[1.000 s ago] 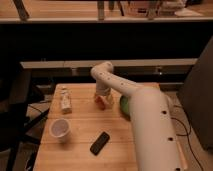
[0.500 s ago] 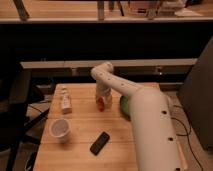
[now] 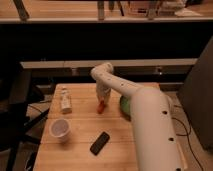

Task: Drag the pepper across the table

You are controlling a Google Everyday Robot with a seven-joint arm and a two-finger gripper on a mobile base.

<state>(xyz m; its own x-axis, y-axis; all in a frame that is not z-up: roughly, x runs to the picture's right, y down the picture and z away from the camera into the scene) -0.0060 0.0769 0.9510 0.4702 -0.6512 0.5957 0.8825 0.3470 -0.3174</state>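
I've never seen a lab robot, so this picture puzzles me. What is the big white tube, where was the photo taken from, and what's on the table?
The white tube is the robot's single arm. It reaches from the lower right over the wooden table, then bends down. The gripper at its end sits right at a small red-orange pepper; whether it grips the pepper cannot be told. The one camera looks down from behind the arm. Also on the table are a green bowl partly hidden by the arm, a small bottle, a white cup and a black phone-like slab.
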